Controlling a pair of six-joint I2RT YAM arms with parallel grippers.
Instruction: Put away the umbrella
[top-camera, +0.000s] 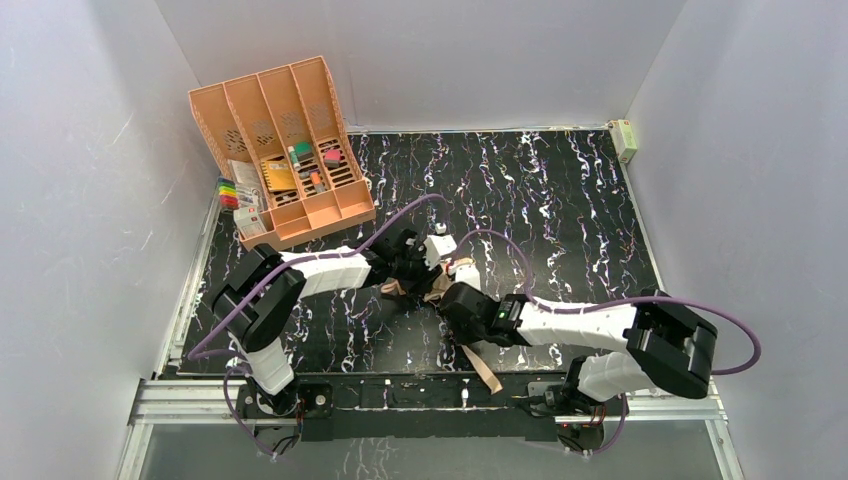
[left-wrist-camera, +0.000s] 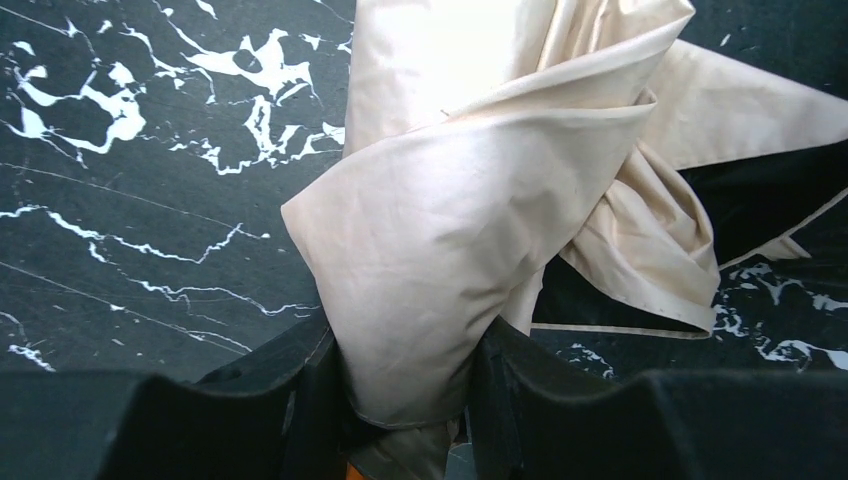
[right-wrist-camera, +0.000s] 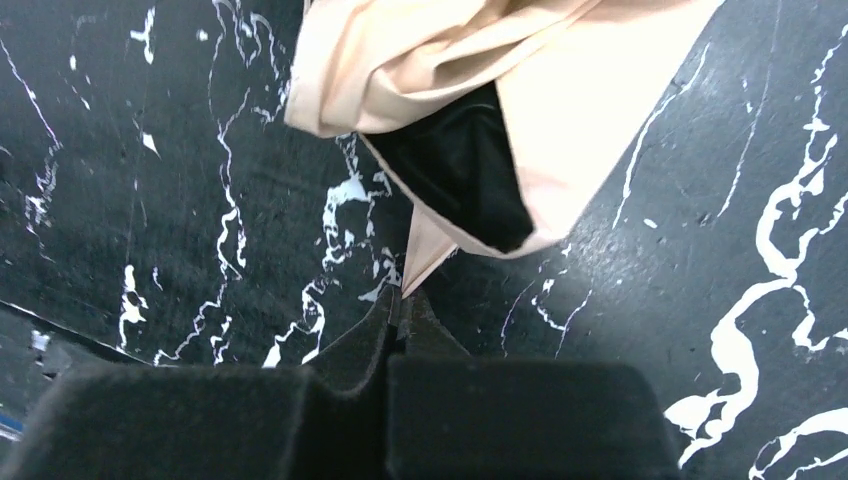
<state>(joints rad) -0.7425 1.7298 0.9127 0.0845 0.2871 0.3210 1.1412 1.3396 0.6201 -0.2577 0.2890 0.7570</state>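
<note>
White walls stand around a big black table (top-camera: 560, 200) with white squiggly lines all over it. At the back left sits an orange plastic box with long slots (top-camera: 290, 150), and some small things lie in its slots. The two white and black robot arms reach in and meet near the middle of the table. Between them lies the pale peach cloth folding umbrella (left-wrist-camera: 450, 230), with loose, floppy folds and a dark inside showing. It is well apart from the orange box. The left gripper (left-wrist-camera: 405, 392) has its jaws squeezed on a fat bunch of the cloth. The right gripper (right-wrist-camera: 400, 318) has its jaws pressed together on just a thin tip of the cloth. That tiny pinch could slip out if the arm tugs, because the cloth looks smooth and soft. If both arms pull away from each other, the cloth could stretch or rip. The loose folds could flop open again. A long tan cloth strap (top-camera: 483, 368) trails to the near edge of the table, where it might snag on the metal rail.
</note>
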